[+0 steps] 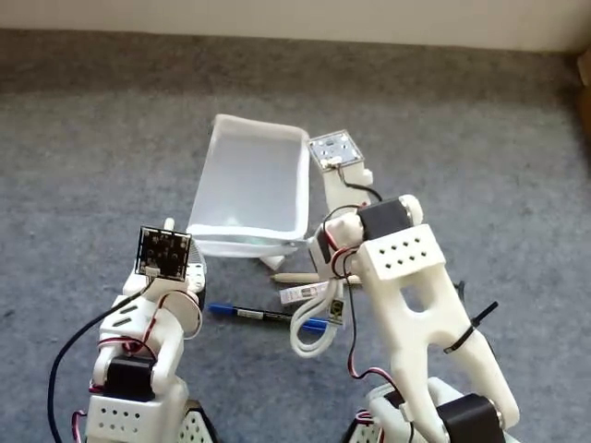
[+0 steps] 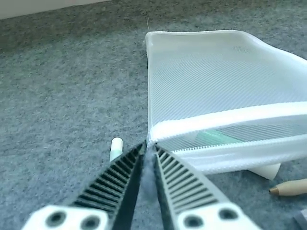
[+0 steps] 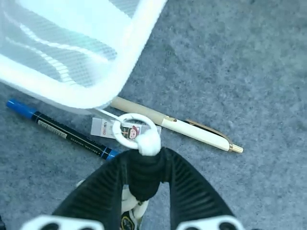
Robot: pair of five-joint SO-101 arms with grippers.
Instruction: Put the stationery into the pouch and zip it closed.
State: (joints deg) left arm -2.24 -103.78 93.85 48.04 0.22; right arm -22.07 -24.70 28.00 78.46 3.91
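The white mesh pouch [image 1: 249,180] lies open in the middle of the grey carpet, with something green [image 2: 216,138] inside it. My left gripper [image 2: 148,148] is shut on the pouch's near corner [image 2: 151,136]. At the pouch's other near corner, my right gripper [image 3: 144,149] is shut on the zip pull, a white ring with a small charm [image 3: 135,131]. A blue and black pen [image 1: 266,316], a cream pen [image 3: 175,125] and a small white labelled piece [image 1: 305,293] lie on the carpet just in front of the pouch.
A short white cylinder [image 2: 116,146] lies on the carpet beside the left gripper's fingers. Another white piece [image 2: 265,170] pokes out from under the pouch's front edge. Bare grey carpet [image 1: 102,157] spreads to the left, right and behind the pouch.
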